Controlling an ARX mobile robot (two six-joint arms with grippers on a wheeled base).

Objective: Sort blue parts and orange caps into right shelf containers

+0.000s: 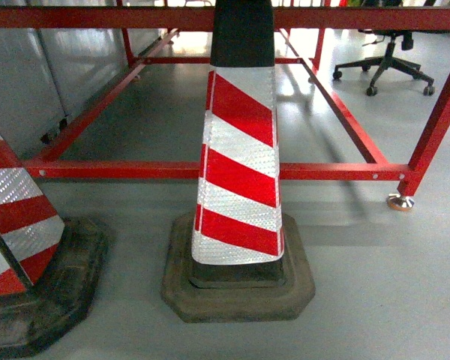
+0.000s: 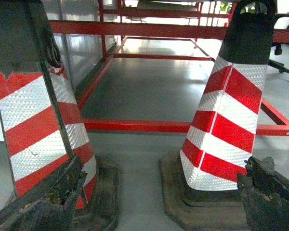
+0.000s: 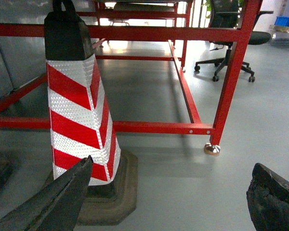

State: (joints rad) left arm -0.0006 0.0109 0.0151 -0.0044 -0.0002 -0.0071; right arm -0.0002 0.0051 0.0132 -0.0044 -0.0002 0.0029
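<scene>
No blue parts or orange caps show in any view. In the left wrist view my left gripper [image 2: 166, 163] is open, its worn dark fingers [image 2: 53, 202] spread wide above bare floor between two traffic cones. The right wrist view has my right gripper [image 3: 173, 163] open too, its dark fingers [image 3: 274, 202] far apart over grey floor with nothing between them. Neither gripper appears in the head view.
A red-and-white striped cone [image 1: 240, 172] on a dark rubber base stands straight ahead, with a second cone [image 1: 15, 225] at the left. Behind them runs a red tubular frame [image 1: 210, 170] with a metal foot [image 1: 400, 201]. An office chair [image 1: 386, 64] stands far right.
</scene>
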